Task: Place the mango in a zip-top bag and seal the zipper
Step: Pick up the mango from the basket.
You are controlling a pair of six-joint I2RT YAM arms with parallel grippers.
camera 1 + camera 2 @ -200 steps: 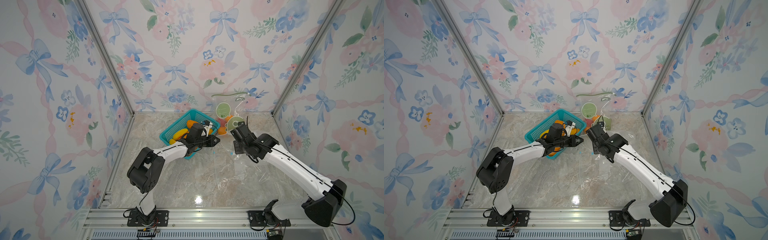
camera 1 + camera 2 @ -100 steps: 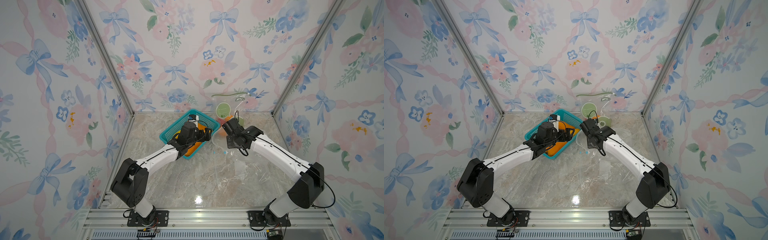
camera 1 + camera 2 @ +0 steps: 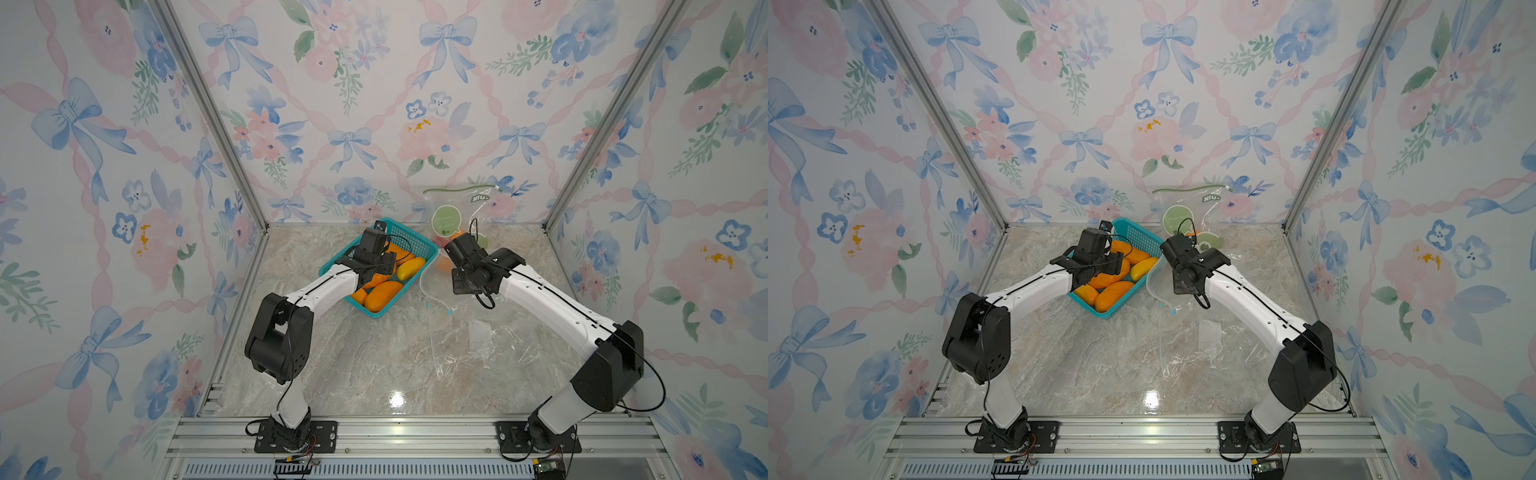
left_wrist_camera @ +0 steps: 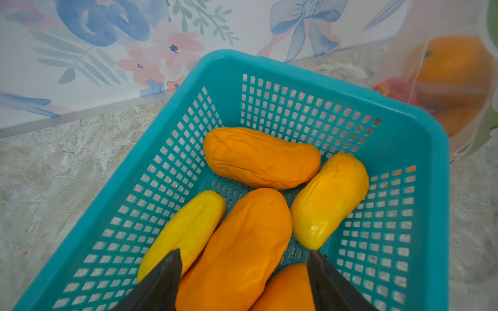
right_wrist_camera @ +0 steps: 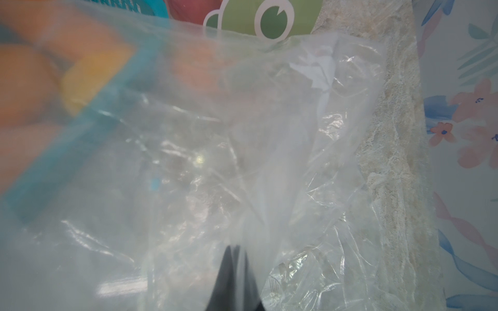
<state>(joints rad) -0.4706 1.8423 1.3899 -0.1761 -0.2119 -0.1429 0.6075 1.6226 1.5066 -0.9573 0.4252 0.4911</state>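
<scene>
Several orange and yellow mangoes lie in a teal basket [image 4: 323, 80] [image 3: 415, 232] [image 3: 1142, 232]. My left gripper [image 4: 242, 251] [image 3: 380, 270] hangs low over them, open. Its two dark fingers stand on either side of one orange mango [image 4: 242, 229] without pinching it. A clear zip-top bag [image 3: 478, 332] [image 3: 1208, 336] [image 5: 242, 161] lies crumpled on the marble floor right of the basket. One edge of it is lifted beside the basket. My right gripper [image 5: 234, 247] [image 3: 455, 282] is shut on that lifted plastic. A small blue zipper slider [image 3: 450, 311] shows on the bag.
A second, printed bag [image 3: 453, 212] [image 3: 1187, 216] with green circles leans against the back wall behind my right wrist. It holds an orange fruit [image 4: 455, 67] and a red one. Floral walls close in three sides, and a metal rail runs along the front.
My left gripper has drawn back from beside the bag to over the basket and has opened. My right gripper has shifted a little left, still shut on the plastic.
</scene>
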